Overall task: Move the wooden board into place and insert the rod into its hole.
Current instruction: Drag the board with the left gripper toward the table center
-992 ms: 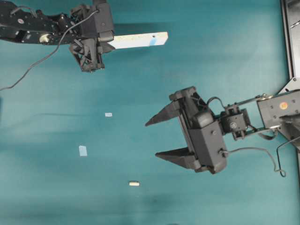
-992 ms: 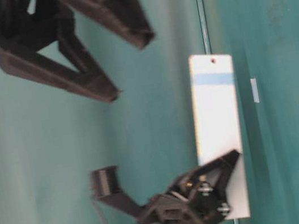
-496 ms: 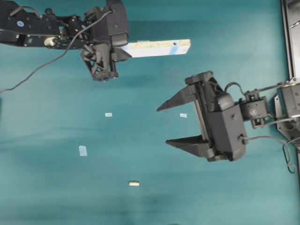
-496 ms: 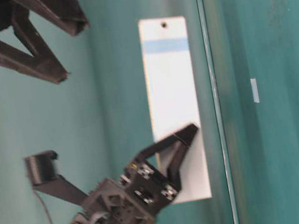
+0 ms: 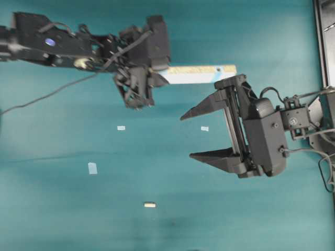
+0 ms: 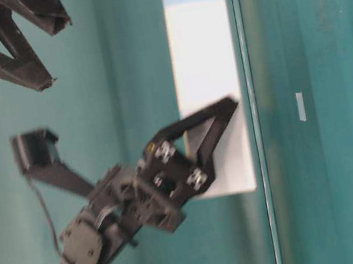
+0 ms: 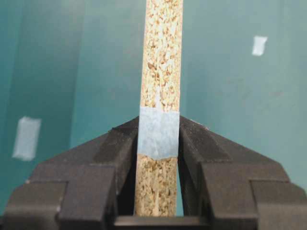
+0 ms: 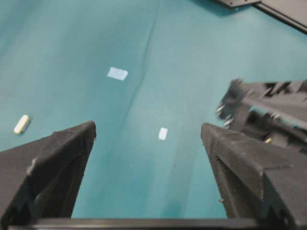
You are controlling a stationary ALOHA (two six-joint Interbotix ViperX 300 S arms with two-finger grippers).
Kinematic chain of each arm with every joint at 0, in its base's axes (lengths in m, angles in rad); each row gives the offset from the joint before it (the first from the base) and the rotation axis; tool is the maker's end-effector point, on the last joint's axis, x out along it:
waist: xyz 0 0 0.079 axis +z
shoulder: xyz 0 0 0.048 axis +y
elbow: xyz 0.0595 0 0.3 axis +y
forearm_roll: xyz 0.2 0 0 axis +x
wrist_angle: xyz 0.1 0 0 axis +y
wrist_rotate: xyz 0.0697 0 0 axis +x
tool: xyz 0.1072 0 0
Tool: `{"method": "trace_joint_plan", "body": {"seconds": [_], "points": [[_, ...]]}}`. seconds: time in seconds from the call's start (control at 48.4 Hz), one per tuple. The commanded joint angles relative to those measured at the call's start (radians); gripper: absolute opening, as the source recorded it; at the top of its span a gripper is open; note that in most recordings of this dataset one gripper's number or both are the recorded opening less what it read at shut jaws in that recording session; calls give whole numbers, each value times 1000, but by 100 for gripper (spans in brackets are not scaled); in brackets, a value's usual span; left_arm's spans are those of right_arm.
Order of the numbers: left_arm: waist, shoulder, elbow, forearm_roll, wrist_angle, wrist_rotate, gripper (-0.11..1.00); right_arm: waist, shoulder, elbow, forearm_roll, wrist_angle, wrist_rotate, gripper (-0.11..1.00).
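Note:
My left gripper (image 5: pixel 156 75) is shut on one end of the wooden board (image 5: pixel 201 74), a pale strip held off the table with its free end pointing right. In the left wrist view the board (image 7: pixel 160 67) stands edge-on between the jaws, with a light-blue tape band at the grip. The table-level view shows the board's white face (image 6: pixel 205 66). My right gripper (image 5: pixel 188 136) stands wide open just below the board's free end, holding nothing. The rod (image 5: pixel 149 205), a tiny cream peg, lies on the table toward the front. It also appears at the left of the right wrist view (image 8: pixel 21 124).
Small light-blue tape patches (image 5: pixel 121 127) (image 5: pixel 92 168) (image 5: pixel 204 128) lie on the teal table. A dark metal frame (image 5: pixel 322 42) runs along the right edge. The left arm's cable (image 5: pixel 47 94) trails toward the left edge.
The left gripper has carried the board to the right and slightly toward the table's middle. The right gripper has shifted right and up a little, staying open. The rod has not moved.

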Motion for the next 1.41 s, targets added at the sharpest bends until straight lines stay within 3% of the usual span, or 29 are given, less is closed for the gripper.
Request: {"method": "trace_joint_plan", "body": {"seconds": [0.0, 0.434, 0.972, 1.385], "points": [[-28, 12, -66, 0, -9, -17, 22, 0, -21, -8, -2, -5, 2, 97], [-97, 176, -244, 0, -15, -77, 22, -2, -67, 20, -2, -3, 2, 97], [-141, 285, -259, 0, -135, -161, 22, -2, -80, 41, -2, 2, 2, 97], [-155, 325, -273, 0, -173, -163, 22, -8, -80, 54, -2, 2, 2, 97]]}}
